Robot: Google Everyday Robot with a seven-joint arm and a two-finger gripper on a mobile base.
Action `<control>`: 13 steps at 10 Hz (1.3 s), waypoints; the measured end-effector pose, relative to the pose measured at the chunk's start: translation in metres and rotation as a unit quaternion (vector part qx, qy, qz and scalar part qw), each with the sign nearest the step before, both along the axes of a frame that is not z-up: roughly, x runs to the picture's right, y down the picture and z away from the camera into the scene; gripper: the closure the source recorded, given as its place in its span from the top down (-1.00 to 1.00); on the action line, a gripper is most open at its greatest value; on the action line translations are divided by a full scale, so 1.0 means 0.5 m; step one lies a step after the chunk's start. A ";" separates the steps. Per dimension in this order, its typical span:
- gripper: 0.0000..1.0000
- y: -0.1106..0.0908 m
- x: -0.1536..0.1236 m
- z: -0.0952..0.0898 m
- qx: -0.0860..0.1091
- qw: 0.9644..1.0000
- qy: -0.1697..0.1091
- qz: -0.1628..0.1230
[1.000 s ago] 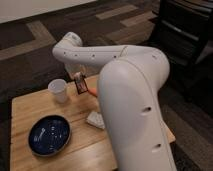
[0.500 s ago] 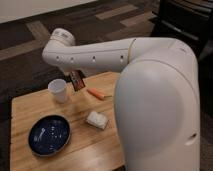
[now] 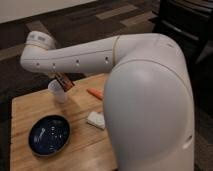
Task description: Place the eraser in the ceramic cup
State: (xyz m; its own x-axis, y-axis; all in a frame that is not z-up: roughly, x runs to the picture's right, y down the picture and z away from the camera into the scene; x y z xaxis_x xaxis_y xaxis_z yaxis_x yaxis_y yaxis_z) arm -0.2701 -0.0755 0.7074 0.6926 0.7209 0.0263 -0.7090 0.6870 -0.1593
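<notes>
Gripper [image 3: 61, 79] was just above the ceramic cup [image 3: 57, 93], fingers clamped shut on the eraser [image 3: 65, 83]. Eraser hung tilted at the cup's 1 o'clock, by the rim. Blue plate [image 3: 49, 136] at cup's 6 o'clock, white pad [image 3: 96, 120] at 4.

Office-like room; carpet tiles [image 3: 115, 20], black chair [image 3: 186, 26], wooden table [image 3: 25, 107].

table [image 3: 27, 107]: matt wood | plate [image 3: 49, 136]: glossy blue glaze | ceramic cup [image 3: 57, 93]: smooth white | arm [image 3: 85, 55]: smooth plastic | gripper [image 3: 61, 79] over cup: matt eraser [image 3: 64, 82]
</notes>
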 end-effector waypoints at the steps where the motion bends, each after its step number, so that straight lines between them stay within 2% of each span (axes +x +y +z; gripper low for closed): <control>1: -1.00 0.004 -0.014 0.006 0.000 1.000 -0.008 -0.015; 5: -1.00 -0.019 -0.057 0.031 0.002 0.998 -0.048 -0.050; 8: -1.00 -0.027 -0.096 0.036 0.006 0.993 -0.087 -0.076; 10: -1.00 -0.025 -0.112 0.041 0.008 0.990 -0.115 -0.083; 13: -1.00 -0.017 -0.109 0.050 0.001 0.986 -0.147 -0.083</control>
State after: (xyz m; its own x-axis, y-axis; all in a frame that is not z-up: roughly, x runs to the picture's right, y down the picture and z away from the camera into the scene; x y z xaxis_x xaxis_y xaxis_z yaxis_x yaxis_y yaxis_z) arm -0.3244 -0.0840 0.7325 0.7635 0.5972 0.2460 -0.5092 0.7908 -0.3395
